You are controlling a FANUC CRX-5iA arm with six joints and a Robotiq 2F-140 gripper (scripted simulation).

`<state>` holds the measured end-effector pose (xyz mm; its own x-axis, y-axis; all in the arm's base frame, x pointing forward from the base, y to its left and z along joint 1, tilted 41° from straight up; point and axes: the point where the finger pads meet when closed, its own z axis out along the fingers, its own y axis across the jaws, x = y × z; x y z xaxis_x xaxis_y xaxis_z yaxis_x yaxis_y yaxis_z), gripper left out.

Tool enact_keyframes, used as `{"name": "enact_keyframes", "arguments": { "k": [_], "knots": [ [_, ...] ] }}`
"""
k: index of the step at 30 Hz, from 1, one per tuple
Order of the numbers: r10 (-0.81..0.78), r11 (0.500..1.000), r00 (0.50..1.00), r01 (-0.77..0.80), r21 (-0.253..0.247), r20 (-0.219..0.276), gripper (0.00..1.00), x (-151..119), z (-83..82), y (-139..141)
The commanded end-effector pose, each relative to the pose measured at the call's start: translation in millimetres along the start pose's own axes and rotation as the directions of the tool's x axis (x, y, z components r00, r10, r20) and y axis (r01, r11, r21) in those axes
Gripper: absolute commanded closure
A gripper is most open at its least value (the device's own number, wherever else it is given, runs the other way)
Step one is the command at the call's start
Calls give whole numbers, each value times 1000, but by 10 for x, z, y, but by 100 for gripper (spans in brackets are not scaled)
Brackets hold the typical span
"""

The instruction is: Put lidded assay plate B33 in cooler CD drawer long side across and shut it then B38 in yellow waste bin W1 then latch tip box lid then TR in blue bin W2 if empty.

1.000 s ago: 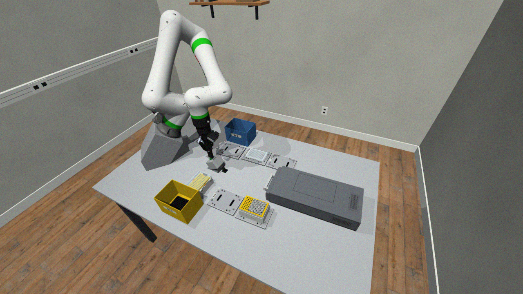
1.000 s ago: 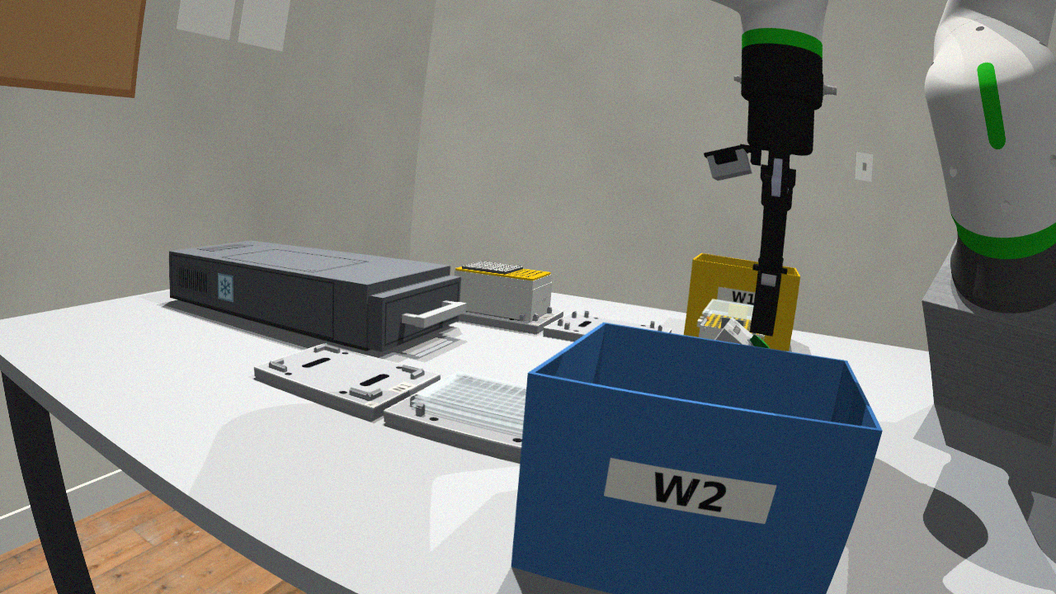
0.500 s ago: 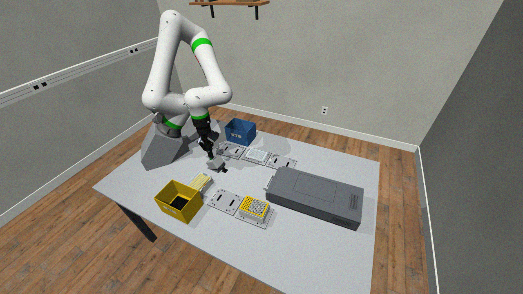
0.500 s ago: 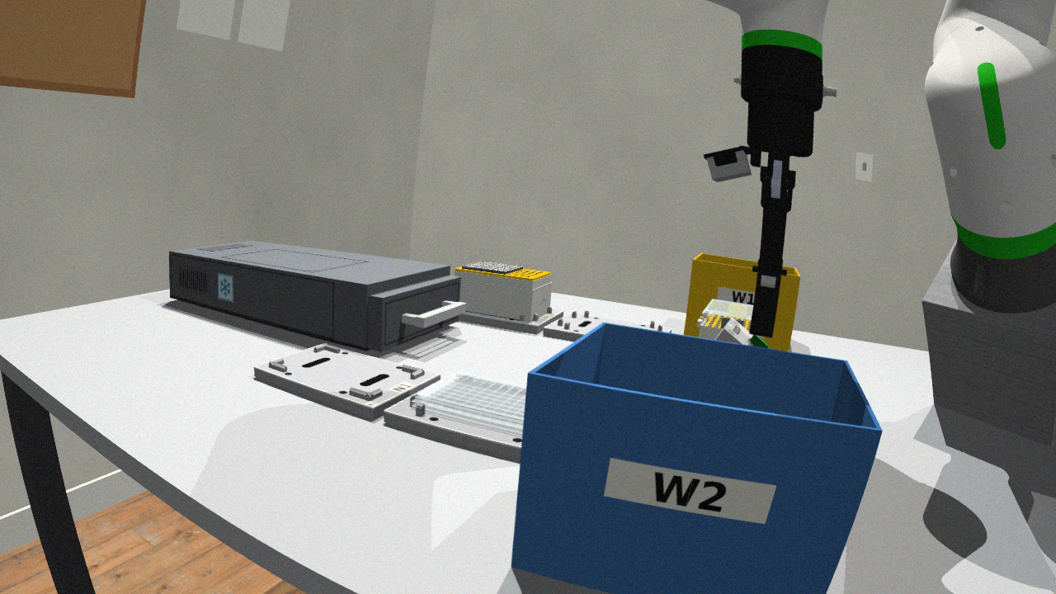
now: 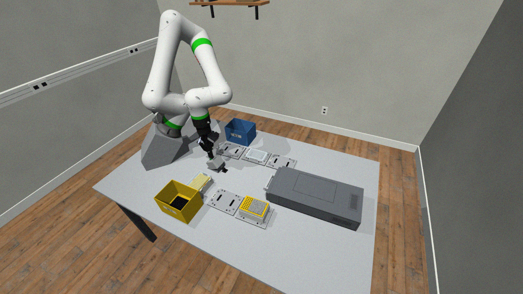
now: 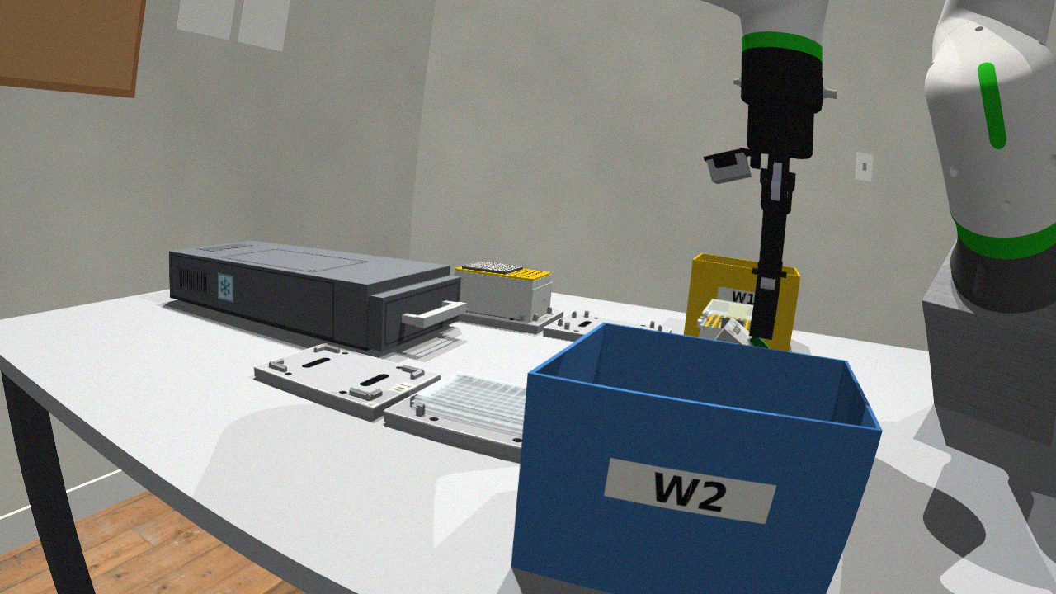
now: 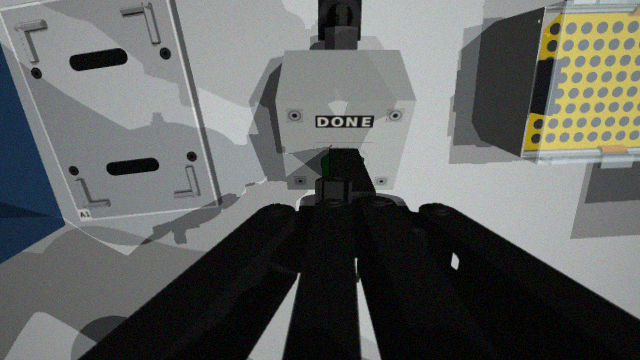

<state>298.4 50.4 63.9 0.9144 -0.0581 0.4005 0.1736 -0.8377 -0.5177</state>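
My gripper (image 5: 210, 157) is shut and empty, and points straight down onto the grey DONE box (image 5: 215, 165). In the wrist view the fingertips (image 7: 340, 172) cover the green key (image 7: 325, 162) just below the DONE label (image 7: 345, 121); only a sliver of green shows. I cannot tell whether the key is lit. The yellow bin W1 (image 5: 175, 197) stands upright with a black plate (image 5: 179, 202) inside. The tip box TB3 (image 5: 200, 181) stands between DONE and W1, with a clear lid over its yellow insert (image 7: 580, 82). The cooler CD (image 5: 314, 195) has its drawer front (image 6: 431, 313) in.
The blue bin W2 (image 6: 694, 450) stands upright near the arm's base. A clear-lidded plate (image 5: 255, 154) sits on a nest between two empty nests (image 5: 231, 150) (image 5: 280, 161). The tip rack TR (image 5: 254, 208) sits on a nest by the cooler. Another empty nest (image 5: 224, 200) lies beside it.
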Motion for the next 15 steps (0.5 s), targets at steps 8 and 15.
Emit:
{"name": "enact_keyframes", "arguments": {
  "k": [8, 15],
  "knots": [
    [0, 1000, 1000, 0, -1, 0, 90, 3, 10, 3],
    [0, 1000, 1000, 0, -1, 0, 90, 3, 22, 3]
  ]
}}
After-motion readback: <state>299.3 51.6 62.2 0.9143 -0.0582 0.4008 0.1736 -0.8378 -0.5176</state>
